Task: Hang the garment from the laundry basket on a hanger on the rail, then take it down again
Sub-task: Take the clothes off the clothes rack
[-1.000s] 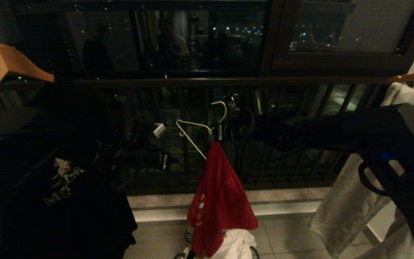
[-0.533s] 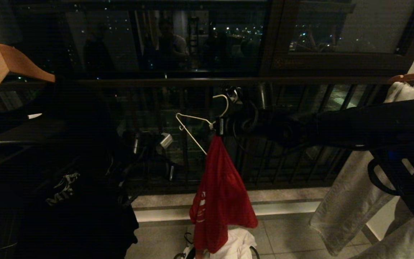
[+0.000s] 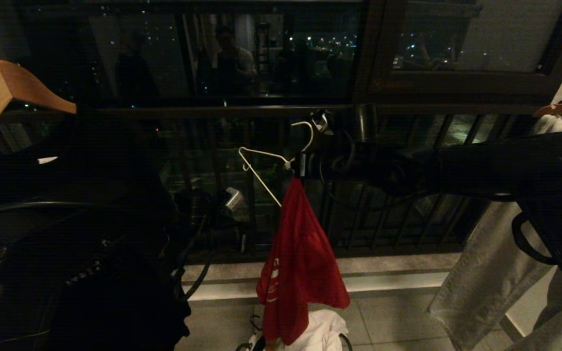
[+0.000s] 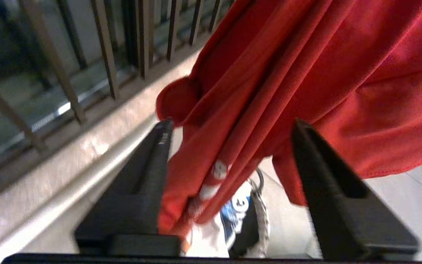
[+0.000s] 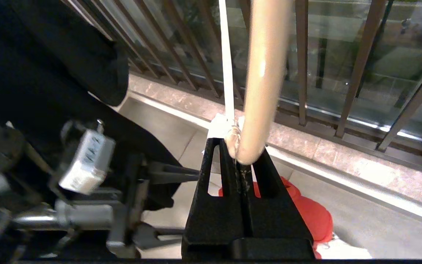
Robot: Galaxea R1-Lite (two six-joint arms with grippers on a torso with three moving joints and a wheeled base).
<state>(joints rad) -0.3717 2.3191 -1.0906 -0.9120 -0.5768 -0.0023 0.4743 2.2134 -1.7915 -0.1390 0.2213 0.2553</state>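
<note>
The right gripper [image 5: 237,146] reaches in from the right with its jaws clenched on the twisted neck of the white wire hanger [image 3: 266,168], held up in front of the dark balcony railing [image 3: 242,111]. The red garment [image 3: 300,253] droops from the hanger in a bunched, narrow fall, its hem reaching down to the laundry basket [image 3: 254,343] on the tiled floor, where a white cloth [image 3: 327,331] shows. The left gripper [image 4: 229,154] sits low at the left, jaws released and standing apart on either side of the red folds without pinching them. A tan wooden hanger [image 3: 3,95] and a black T-shirt [image 3: 115,273] hang at far left.
</note>
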